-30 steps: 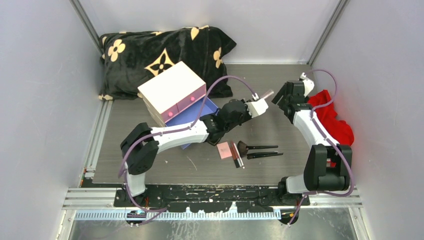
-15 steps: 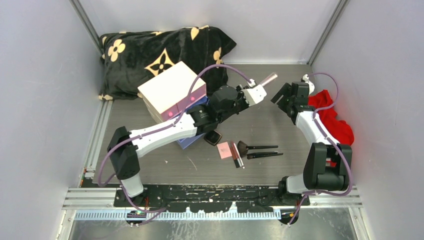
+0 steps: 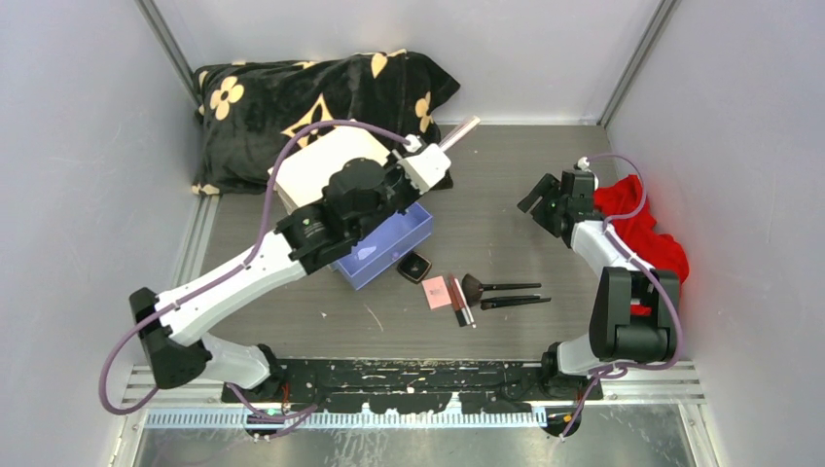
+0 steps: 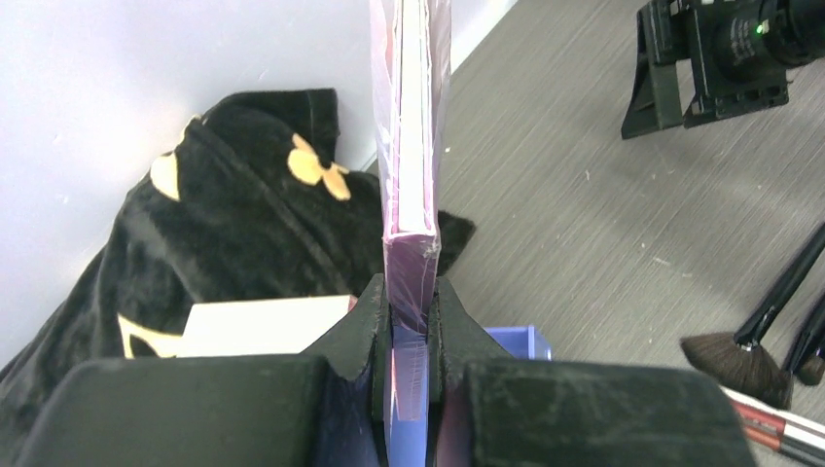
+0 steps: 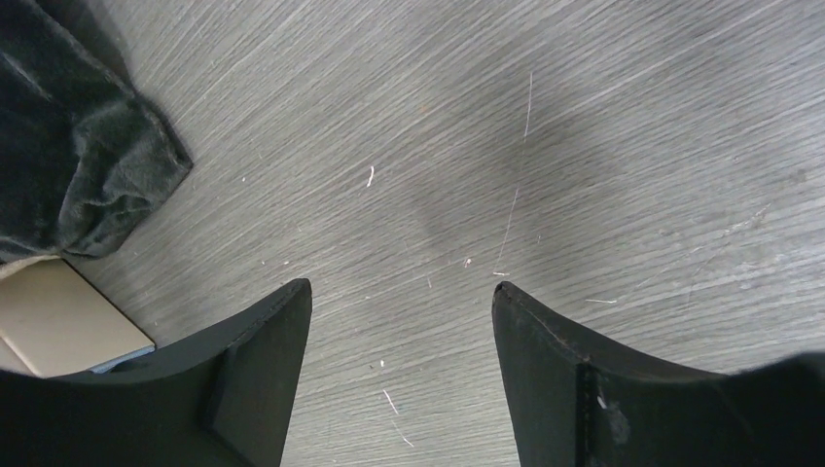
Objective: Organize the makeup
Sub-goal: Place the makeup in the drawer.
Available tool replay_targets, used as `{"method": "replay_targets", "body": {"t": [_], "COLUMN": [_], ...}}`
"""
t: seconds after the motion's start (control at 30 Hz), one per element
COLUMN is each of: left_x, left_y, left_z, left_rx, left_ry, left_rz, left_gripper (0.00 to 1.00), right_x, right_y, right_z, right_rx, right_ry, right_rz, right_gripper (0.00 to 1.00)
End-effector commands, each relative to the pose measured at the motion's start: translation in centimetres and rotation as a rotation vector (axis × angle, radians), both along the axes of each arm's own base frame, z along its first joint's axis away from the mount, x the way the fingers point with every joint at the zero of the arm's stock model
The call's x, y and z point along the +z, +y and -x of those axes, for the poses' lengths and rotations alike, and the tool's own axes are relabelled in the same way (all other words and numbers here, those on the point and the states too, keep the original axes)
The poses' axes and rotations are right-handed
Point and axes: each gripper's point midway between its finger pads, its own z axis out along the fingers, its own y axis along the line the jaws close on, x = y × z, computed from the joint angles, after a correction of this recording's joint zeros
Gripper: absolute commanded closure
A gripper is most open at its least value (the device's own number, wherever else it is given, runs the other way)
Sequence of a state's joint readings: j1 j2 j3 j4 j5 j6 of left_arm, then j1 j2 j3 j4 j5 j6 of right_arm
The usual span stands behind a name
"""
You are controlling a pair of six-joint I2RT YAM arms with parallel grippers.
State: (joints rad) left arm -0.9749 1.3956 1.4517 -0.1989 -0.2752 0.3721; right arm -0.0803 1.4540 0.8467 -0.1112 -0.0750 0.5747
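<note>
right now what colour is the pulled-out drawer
The pulled-out plastic drawer is lavender blue; top view shows it best.

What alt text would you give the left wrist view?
The left end effector clamps a flat, plastic-wrapped pink palette edge-on above the grey wood-grain table. A black cushion with gold flowers lies behind-left; black-handled brushes lie at right.

Two matching arms (image 3: 233, 284): white link shells (image 3: 598, 243), black joint housings (image 3: 355, 190); purple cables (image 3: 336, 122) are routed alongside; black wedge-shaped fingers (image 5: 258, 375) are lightly scuffed
</note>
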Motion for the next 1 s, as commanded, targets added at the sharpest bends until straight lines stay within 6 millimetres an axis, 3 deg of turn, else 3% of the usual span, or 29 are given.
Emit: {"method": "replay_targets", "body": {"t": [0.0,0.07,0.43,0.77,0.97], "left_x": [1.2,0.1,-1.3,-6.2,-8.7], "left_y": [2.1,2.7,8.3,9.4,10.2], "left_z": [1.0,1.4,3.1,3.2,4.0], "left_rx": [0.038,0.046,0.149,0.193,0.207], "left_ry": [-0.020,-0.004,-0.025,0.033,0.083], "left_rz": [0.059,0.053,0.066,-0.004,0.040], "left_gripper": [1.00,1.00,1.00,1.00,1.00], "right_x": [1.4,1.3,0.8,0.7,0.5], "right_y": [0.5,0.6,1.0,1.1,1.1], "right_z": [-1.1,-1.0,-0.8,-0.8,-0.9], "right_rx": [0.021,0.024,0.048,0.051,0.053], "right_ry": [-0.070,-0.069,-0.057,-0.054,-0.049], "right_rz": [-0.018,-0.018,-0.033,-0.033,-0.033], "right_gripper": [0.27,0.28,0.28,0.29,0.29]}}
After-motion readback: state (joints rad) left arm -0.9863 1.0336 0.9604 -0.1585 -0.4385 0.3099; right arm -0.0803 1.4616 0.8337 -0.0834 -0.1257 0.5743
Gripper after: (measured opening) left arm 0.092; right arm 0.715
